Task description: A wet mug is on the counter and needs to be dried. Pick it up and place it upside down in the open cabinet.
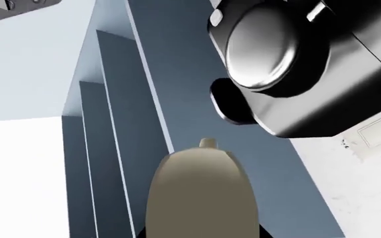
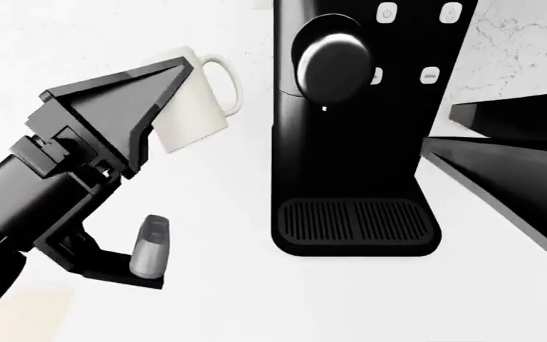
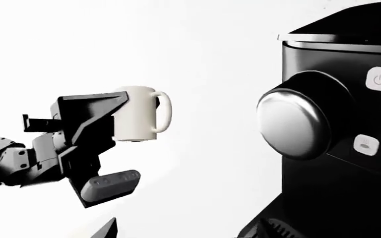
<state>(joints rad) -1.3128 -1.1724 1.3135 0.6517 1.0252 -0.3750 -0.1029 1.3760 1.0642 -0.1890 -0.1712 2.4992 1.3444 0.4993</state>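
The cream-white mug (image 2: 200, 100) is held tilted in the air with its loop handle turned toward the coffee machine; it also shows in the right wrist view (image 3: 137, 116). My left gripper (image 2: 167, 146) is closed on the mug. Its black wedge finger (image 2: 122, 107) overlaps the mug's side, and the grey part well apart from the mug is its wrist camera. The mug is clamped between the gripper's fingers. In the left wrist view a dull tan rounded shape (image 1: 200, 198) fills the space at the jaws; it is the mug. My right gripper (image 2: 440, 128) is open and empty beside the machine.
A tall black coffee machine (image 2: 355, 142) with a round chrome-black knob (image 3: 293, 121) and a ribbed drip tray (image 2: 357, 221) stands on the white counter (image 2: 226, 285) between the arms. Pale blue cabinet panels (image 1: 177, 74) show in the left wrist view.
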